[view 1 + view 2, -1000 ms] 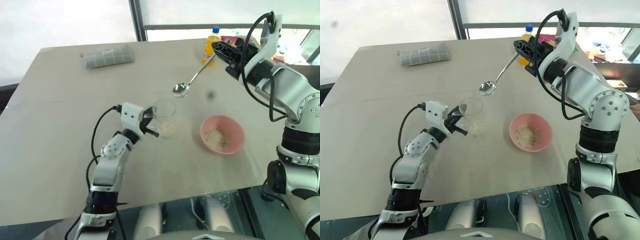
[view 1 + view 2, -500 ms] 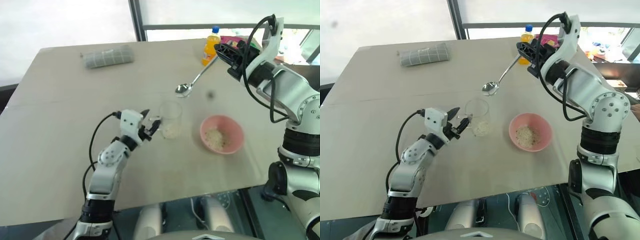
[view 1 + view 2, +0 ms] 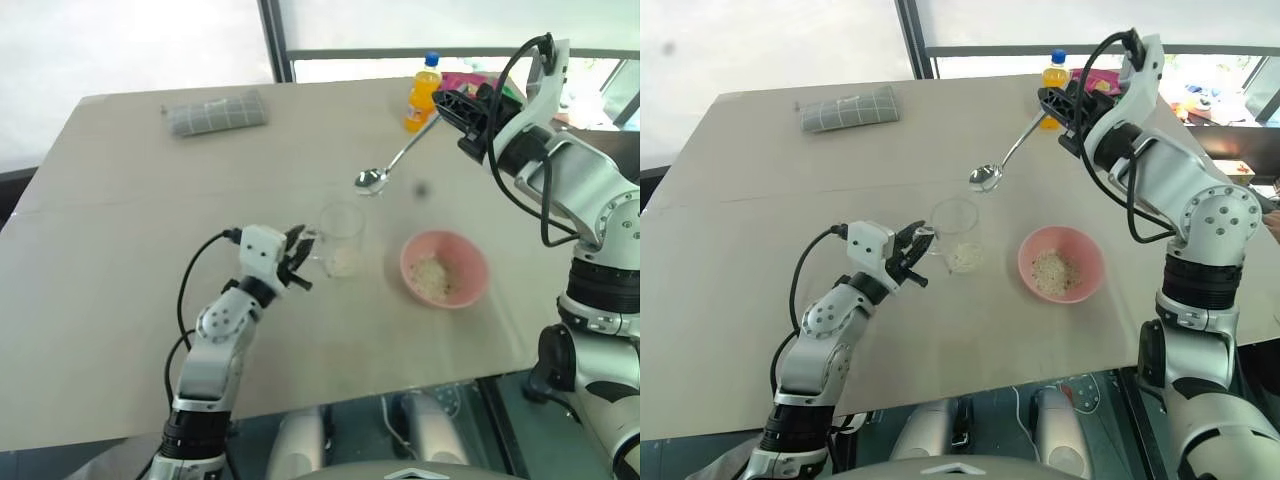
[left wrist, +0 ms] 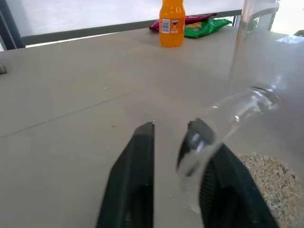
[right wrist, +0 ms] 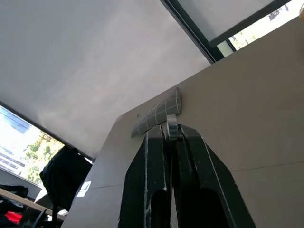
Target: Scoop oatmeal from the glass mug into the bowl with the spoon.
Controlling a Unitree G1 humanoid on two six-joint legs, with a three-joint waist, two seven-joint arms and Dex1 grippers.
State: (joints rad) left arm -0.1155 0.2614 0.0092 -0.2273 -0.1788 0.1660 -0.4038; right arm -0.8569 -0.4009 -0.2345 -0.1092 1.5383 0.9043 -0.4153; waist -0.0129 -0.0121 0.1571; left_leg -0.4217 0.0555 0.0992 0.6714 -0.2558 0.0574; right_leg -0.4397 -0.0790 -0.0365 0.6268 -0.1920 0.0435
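Spoon (image 3: 392,162) in R end effector (image 3: 452,103)

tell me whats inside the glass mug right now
A low layer of pale oatmeal lies at the bottom of the glass mug; the rest is empty. The spoon hangs above the table beyond it, not inside.

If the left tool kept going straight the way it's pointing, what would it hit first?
Most likely the glass mug: its handle sits right by the left tool, though depth is unclear.
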